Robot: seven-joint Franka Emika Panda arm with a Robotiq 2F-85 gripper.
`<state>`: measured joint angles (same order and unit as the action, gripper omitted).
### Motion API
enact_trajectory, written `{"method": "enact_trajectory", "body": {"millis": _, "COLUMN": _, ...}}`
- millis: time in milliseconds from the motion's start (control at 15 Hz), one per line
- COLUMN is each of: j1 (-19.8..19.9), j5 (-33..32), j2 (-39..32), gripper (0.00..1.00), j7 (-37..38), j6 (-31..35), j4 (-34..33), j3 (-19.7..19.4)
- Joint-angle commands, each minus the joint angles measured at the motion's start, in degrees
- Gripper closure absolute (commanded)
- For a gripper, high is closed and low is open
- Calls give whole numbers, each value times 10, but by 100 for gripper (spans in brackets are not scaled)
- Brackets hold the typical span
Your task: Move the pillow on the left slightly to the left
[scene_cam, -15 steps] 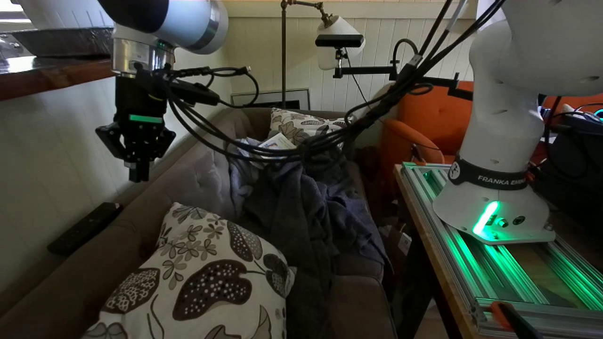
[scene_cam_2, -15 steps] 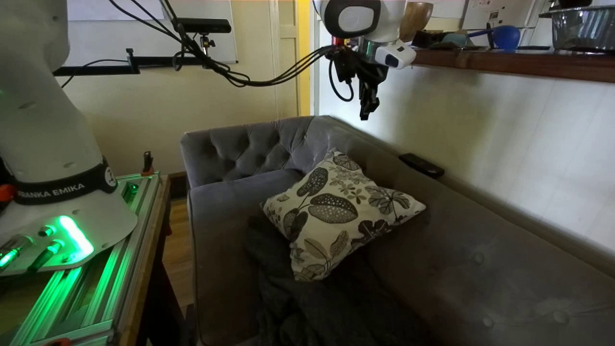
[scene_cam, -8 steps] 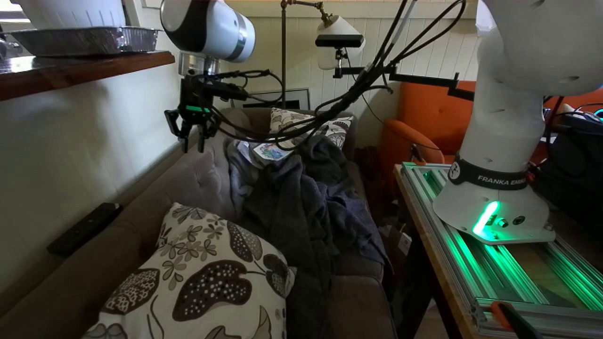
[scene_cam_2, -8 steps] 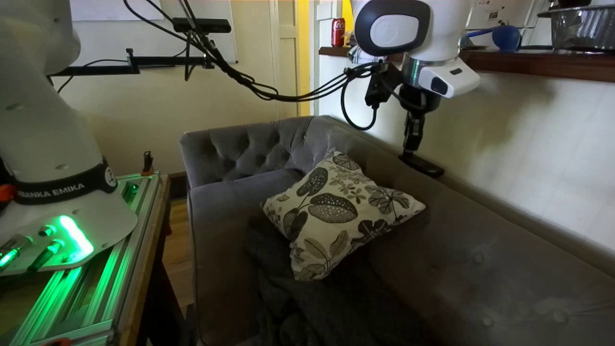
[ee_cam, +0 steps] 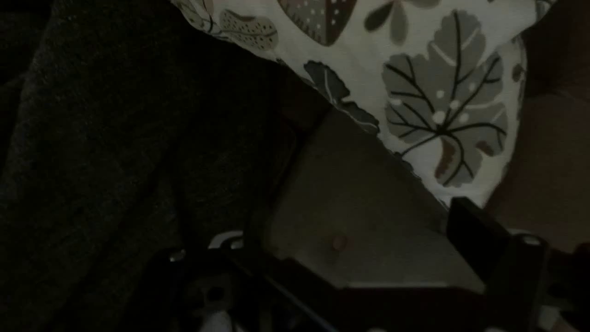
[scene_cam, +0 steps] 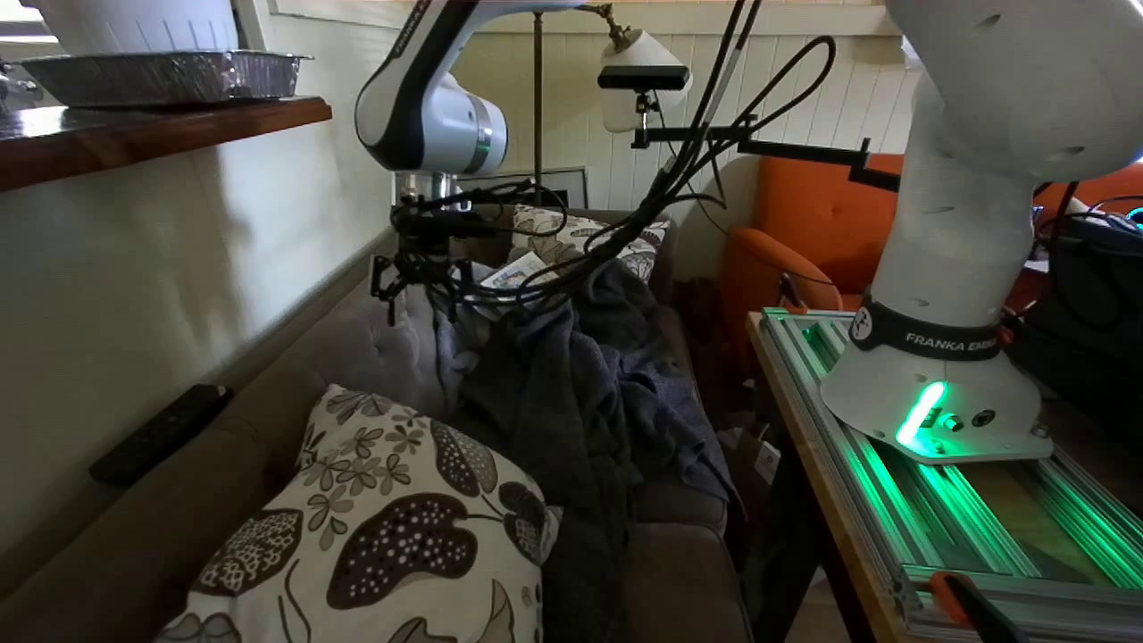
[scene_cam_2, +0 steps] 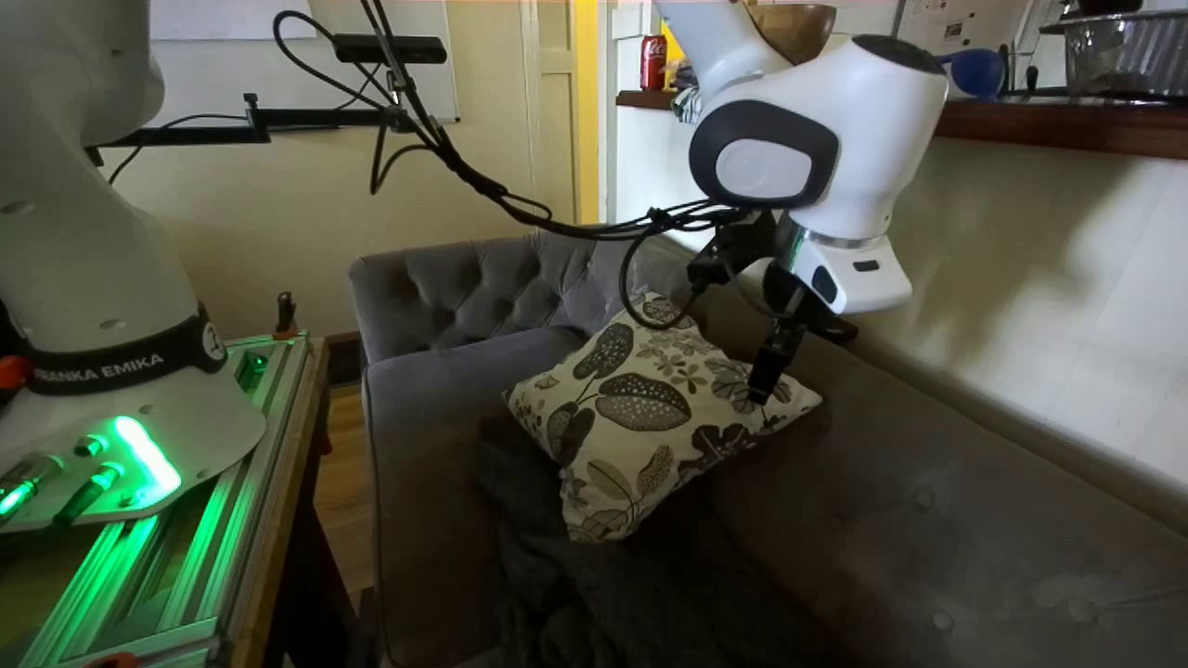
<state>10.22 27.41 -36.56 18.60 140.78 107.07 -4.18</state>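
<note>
Your pillow (scene_cam: 402,545), cream-white with big dark leaves and flowers, sits on the grey sofa (scene_cam_2: 436,417), tilted against the backrest (scene_cam_2: 891,436). A dark grey cloth (scene_cam: 571,446) lies bunched along the sofa and meets the pillow's edge.

You have the gripper (scene_cam: 421,314) released, pointing down, its fingers spread apart. It hangs over the sofa past the pillow, and in an exterior view you can see a gap between fingertips and fabric. Your wrist view is dark; there a pillow corner, printed with a grey leaf, lines up with one fingertip.

Along the top of the backrest, beside the wall (scene_cam: 107,295), you have a black remote (scene_cam: 161,435). Farther down the sofa, a second patterned pillow (scene_cam: 554,250) rests at the end, with a printed sheet (scene_cam: 521,270) just in front of it. Past that you'll find a floor lamp (scene_cam: 638,54) and an orange armchair (scene_cam: 826,214).

The wooden shelf (scene_cam: 223,129) carries a foil tray (scene_cam: 152,80) and, in an exterior view, a red can (scene_cam_2: 653,63). Opposite the sofa, your arm's base (scene_cam: 929,393) glows green on its metal-railed tabletop (scene_cam: 969,522).
</note>
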Motion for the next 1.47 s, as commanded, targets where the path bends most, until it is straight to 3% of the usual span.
{"method": "enact_trajectory", "body": {"millis": 0, "j1": 2, "j5": 21, "j2": -41, "gripper": 0, "j7": 41, "j6": -14, "j4": -13, "j3": 7}}
{"method": "enact_trajectory", "body": {"millis": 67, "j1": 2, "j5": 24, "j2": -54, "gripper": 25, "j7": 52, "j6": -14, "j4": -15, "j3": 6}}
{"method": "enact_trajectory", "body": {"millis": 133, "j1": 2, "j5": 28, "j2": -66, "gripper": 26, "j7": 64, "j6": -16, "j4": -17, "j3": 7}}
{"method": "enact_trajectory", "body": {"millis": 467, "j1": -2, "j5": 83, "j2": -128, "gripper": 62, "j7": 135, "j6": 6, "j4": -42, "j3": 15}}
{"method": "enact_trajectory", "body": {"millis": 800, "j1": -31, "j5": 147, "j2": -191, "gripper": 98, "j7": 210, "j6": 57, "j4": -76, "j3": 21}}
{"method": "enact_trajectory", "body": {"millis": 1133, "j1": -45, "j5": 171, "j2": -237, "gripper": 100, "j7": 260, "j6": 96, "j4": -77, "j3": 22}}
{"method": "enact_trajectory", "body": {"millis": 1400, "j1": -34, "j5": 197, "j2": -228, "gripper": 100, "j7": 278, "j6": 42, "j4": -71, "j3": 54}}
